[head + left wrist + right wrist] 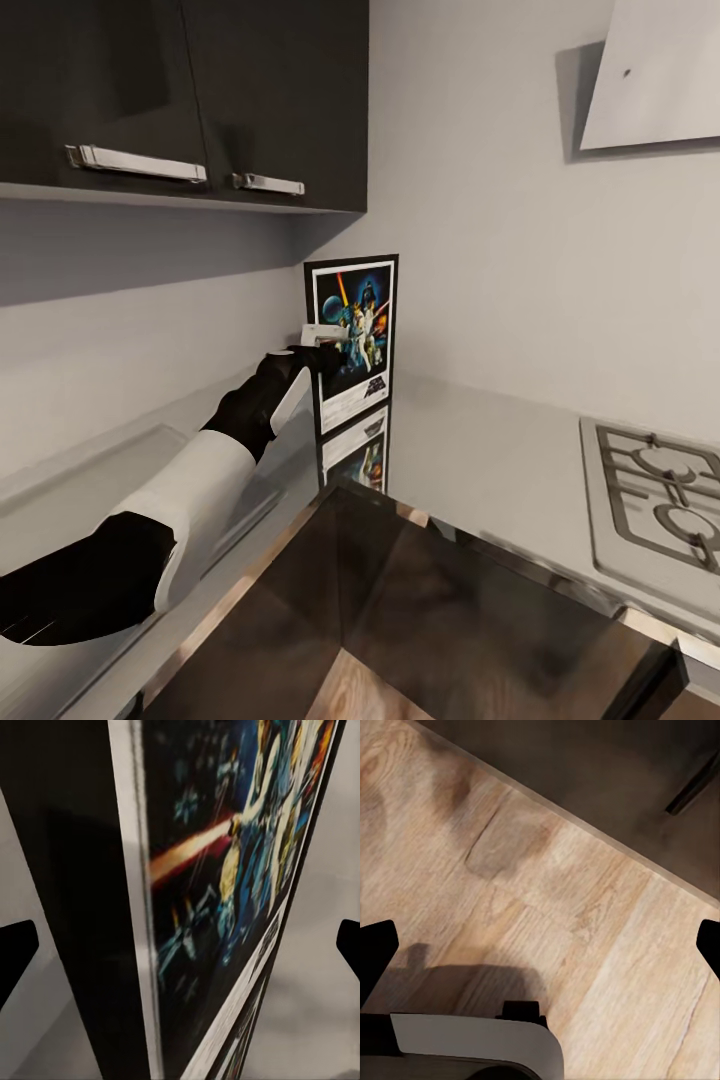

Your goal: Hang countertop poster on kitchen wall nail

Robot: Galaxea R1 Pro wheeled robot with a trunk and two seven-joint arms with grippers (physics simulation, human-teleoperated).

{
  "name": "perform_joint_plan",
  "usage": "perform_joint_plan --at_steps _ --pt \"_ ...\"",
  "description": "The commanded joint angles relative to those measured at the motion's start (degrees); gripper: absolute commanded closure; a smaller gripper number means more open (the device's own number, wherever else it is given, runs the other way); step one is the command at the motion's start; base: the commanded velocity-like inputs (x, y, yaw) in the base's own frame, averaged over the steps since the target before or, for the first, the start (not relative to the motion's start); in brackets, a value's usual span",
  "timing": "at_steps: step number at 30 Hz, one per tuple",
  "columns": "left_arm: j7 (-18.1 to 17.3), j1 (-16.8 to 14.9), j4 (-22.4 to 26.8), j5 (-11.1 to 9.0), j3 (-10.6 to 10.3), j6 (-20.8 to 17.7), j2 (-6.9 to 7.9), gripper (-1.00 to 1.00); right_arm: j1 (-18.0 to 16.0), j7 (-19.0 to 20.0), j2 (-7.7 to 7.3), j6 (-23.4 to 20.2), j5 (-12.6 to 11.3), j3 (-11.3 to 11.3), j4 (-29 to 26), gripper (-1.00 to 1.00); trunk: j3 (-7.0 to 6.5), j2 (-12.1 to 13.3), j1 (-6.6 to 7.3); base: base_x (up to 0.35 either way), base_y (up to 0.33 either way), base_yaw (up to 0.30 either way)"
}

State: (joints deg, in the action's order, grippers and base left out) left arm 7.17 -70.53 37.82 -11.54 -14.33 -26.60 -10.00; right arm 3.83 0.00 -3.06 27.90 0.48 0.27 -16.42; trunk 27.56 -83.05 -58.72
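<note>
The poster (356, 335) stands upright in the countertop's back corner, black-framed with a white border and colourful figures on dark space. My left gripper (322, 342) is at its left edge, about halfway up. In the left wrist view the poster's (225, 892) framed edge runs between the two dark fingertips, which stand far apart, so the left gripper (180, 952) is open around it. The pale grey countertop (480, 450) mirrors the poster. My right gripper (540, 952) hangs open over wooden floor (585, 915), holding nothing. The wall nails are out of view.
Dark upper cabinets (200, 100) with steel handles hang above my left arm. A gas hob (655, 495) is set in the worktop at the right, under a pale range hood (660, 70). Dark lower cabinet fronts (420, 610) fill the foreground.
</note>
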Motion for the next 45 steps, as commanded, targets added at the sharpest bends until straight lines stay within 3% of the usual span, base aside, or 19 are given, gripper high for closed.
perform_joint_plan --at_steps 1,16,17,28,45 --pt "0.5 0.0 0.1 -0.6 -0.2 -0.2 0.0 -1.0 0.0 0.0 -0.01 0.1 0.0 0.0 -0.1 -1.0 0.05 0.0 0.0 0.018 0.003 0.0" --pt "0.3 0.0 0.2 -0.7 -0.5 -0.4 0.0 -1.0 0.0 0.0 -0.01 0.1 0.0 0.0 -0.1 -1.0 0.05 0.0 0.0 0.046 0.0 0.0" --pt "-1.8 0.0 0.2 -0.6 -0.9 -0.5 0.0 1.0 0.0 0.0 -0.01 0.1 0.0 0.0 -0.1 -1.0 0.05 0.0 0.0 0.002 0.0 0.0" --pt "-4.0 0.0 0.5 -0.6 -1.0 -0.5 0.0 1.0 0.0 0.0 -0.01 0.1 0.0 0.1 -0.1 -1.0 0.05 0.0 0.0 0.0 0.0 0.0" --pt "-4.2 0.0 6.6 -0.7 -0.7 -0.9 0.0 1.0 0.0 0.0 -0.09 0.2 0.0 0.0 -0.1 -1.0 0.05 0.0 0.0 -0.022 0.0 0.0"
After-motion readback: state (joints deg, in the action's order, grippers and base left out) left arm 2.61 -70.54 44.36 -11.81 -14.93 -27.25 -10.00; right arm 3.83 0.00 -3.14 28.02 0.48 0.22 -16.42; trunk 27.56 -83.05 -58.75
